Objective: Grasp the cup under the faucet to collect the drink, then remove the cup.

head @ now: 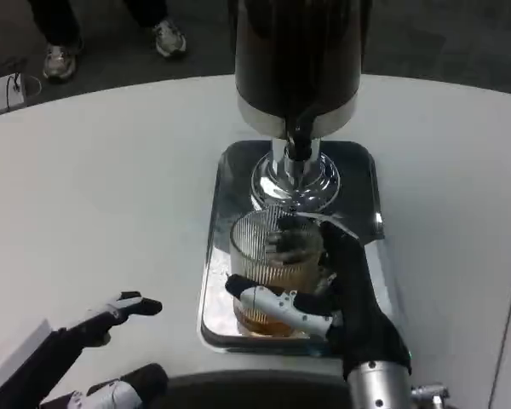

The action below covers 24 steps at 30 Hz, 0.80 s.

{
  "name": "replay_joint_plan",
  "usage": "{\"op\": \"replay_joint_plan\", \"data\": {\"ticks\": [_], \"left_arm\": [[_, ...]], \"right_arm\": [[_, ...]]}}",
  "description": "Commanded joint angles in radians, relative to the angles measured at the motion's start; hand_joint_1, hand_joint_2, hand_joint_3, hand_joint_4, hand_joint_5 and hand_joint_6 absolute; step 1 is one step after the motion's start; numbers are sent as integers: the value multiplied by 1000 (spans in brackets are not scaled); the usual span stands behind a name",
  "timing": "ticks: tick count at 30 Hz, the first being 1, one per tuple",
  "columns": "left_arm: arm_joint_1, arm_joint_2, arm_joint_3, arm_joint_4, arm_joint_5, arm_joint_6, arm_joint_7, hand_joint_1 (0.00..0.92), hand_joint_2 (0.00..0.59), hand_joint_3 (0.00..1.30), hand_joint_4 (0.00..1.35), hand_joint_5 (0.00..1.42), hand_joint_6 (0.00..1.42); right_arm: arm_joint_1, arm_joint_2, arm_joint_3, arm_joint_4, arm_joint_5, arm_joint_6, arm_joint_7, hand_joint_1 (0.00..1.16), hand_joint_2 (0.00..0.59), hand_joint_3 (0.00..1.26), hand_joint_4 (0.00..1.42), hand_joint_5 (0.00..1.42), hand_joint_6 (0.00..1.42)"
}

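Fingers [277,302] of your right hand [341,298] were wrapped around the cup [272,268], white and black ones crossing its near side while the dark back of the hand lay against its right side, so that hand was gripping the glass. You could see the cup was a ribbed clear one with amber drink in its lower part, held upright above the near part of the shiny metal tray [217,256], in front of the faucet [298,141] and not under it. Behind the cup, the chrome base [294,181] of the dark dispenser [296,60] stood on the far part of the same tray. Your left hand [102,319] was at the near left over the white table [111,187], well apart from the tray, fingers spread and holding nothing. Beyond the table's far edge, you could make out someone's shoes [166,38] on the dark floor.
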Motion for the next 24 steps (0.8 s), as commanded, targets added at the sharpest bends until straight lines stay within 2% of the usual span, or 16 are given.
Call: {"op": "replay_joint_plan", "data": {"ticks": [1,9,14,18,23,24], "left_arm": [[-14,9,-13,30,-12,-20,-4,0,40,234,85,123,193],[-49,13,-24,68,-12,-46,0,0,40,233,86,128,201],[-76,19,-38,77,-3,-68,1,0,40,233,86,132,204],[-96,24,-52,73,14,-92,5,0,43,230,86,134,205],[-116,28,-72,63,36,-118,7,0,44,226,82,128,206],[-121,29,-79,57,44,-126,7,0,44,225,81,127,206]], "right_arm": [[86,13,37,-146,10,23,74,1023,222,1145,1370,1424,1424],[252,-30,81,-404,7,40,194,1022,222,1145,1366,1424,1424],[330,-54,77,-548,11,56,259,1023,222,1145,1366,1424,1424],[378,-97,49,-668,13,55,316,1022,222,1145,1366,1424,1424],[426,-163,-20,-805,22,46,388,1022,222,1145,1366,1424,1424],[436,-177,-46,-838,30,47,403,1022,222,1145,1366,1424,1424]]}}
